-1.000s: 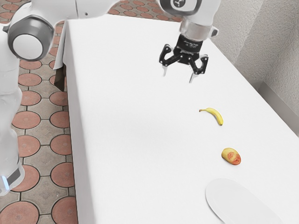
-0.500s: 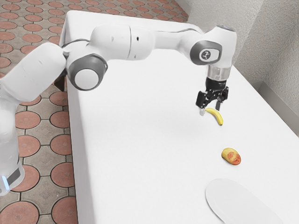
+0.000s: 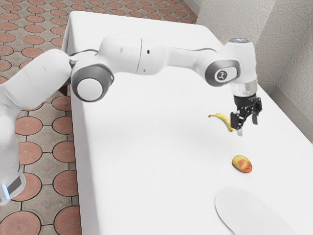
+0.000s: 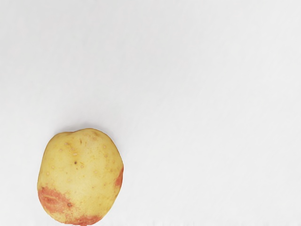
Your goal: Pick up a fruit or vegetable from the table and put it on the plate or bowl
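— What has changed on your end?

— The jaws have come down from high over the white bench [image 3: 146,147] and crossed the curved yellow banana [image 3: 223,120]. Half a second ago they hung at its stalk end. Now they sit low, just beside its other end, on the side toward the bench's wall-side edge. I read that as passing the banana by.

— So which one are you after?

— Judging by the wrist view, the rounded yellow fruit with red blotches [image 3: 242,163] [image 4: 80,176]. It lies untouched on the bench, apart from the jaws, between the banana and the flat white plate [image 3: 249,213] further along that same edge. Nothing is on the plate yet.

— And the jaws?

— Spread, holding nothing.

— The arm?

— The white arm [image 3: 146,54] reaches in from the floor-side edge, stretched most of the way across the bench. The wrist is bent so the hand points straight down, close above the surface.
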Robot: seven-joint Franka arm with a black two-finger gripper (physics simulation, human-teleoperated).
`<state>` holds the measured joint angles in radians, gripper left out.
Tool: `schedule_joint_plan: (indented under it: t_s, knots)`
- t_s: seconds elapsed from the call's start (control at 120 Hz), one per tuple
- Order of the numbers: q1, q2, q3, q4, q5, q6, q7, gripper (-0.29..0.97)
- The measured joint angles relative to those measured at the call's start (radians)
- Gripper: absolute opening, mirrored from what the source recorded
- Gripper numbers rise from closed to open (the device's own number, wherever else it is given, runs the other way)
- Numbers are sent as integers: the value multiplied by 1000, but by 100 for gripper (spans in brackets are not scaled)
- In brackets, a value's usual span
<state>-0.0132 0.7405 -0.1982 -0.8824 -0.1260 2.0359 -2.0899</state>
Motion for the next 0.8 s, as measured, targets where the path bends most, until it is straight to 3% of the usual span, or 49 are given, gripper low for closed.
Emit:
schedule_joint_plan:
  t_s: [0.2, 0.317, 0.8]
  knots:
    - [-14, 15, -29, -8, -1, 53, -32, 68]
    - [-23, -24, -29, -93, -10, 88, -42, 68]
    - [-52, -268, 49, -444, -241, 162, -57, 68]
